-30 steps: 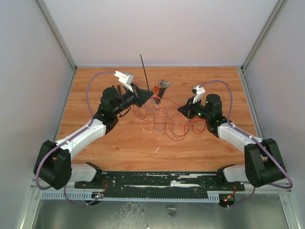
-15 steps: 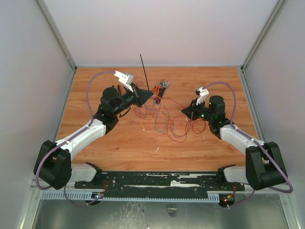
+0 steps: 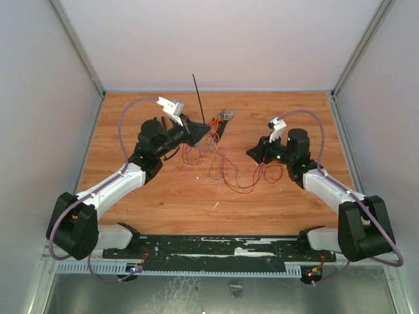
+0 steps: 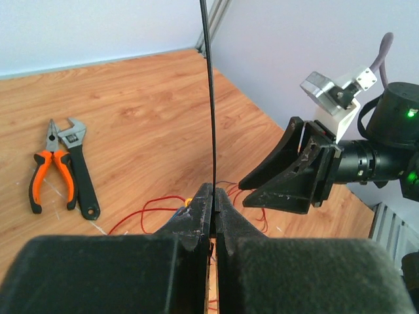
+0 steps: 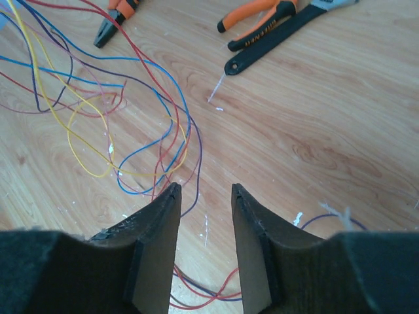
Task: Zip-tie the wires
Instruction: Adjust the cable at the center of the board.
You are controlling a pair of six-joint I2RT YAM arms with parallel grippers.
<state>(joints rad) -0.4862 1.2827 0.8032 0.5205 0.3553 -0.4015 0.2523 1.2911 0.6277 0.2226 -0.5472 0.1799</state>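
Wood-grain tabletop (image 3: 163, 196) carries the wires (image 3: 222, 167) at its centre. At their 10 o'clock the left gripper (image 4: 213, 196) is clamped on the zip tie (image 4: 209, 98), which stands upright. At 3 o'clock the right gripper (image 5: 204, 196) hangs with jaws apart, empty. Risk: thin loose strands may slip its jaws, or the tie may swivel in the pinch.

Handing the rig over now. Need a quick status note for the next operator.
Left hand: shut on the zip tie, which stands upright.
Right hand: open, holding nothing, low beside the wires.
The wires lie in a loose tangle between the two hands, not bundled.
Done: tie picked up.
Left: gather the wires, loop the tie round them, cinch it.
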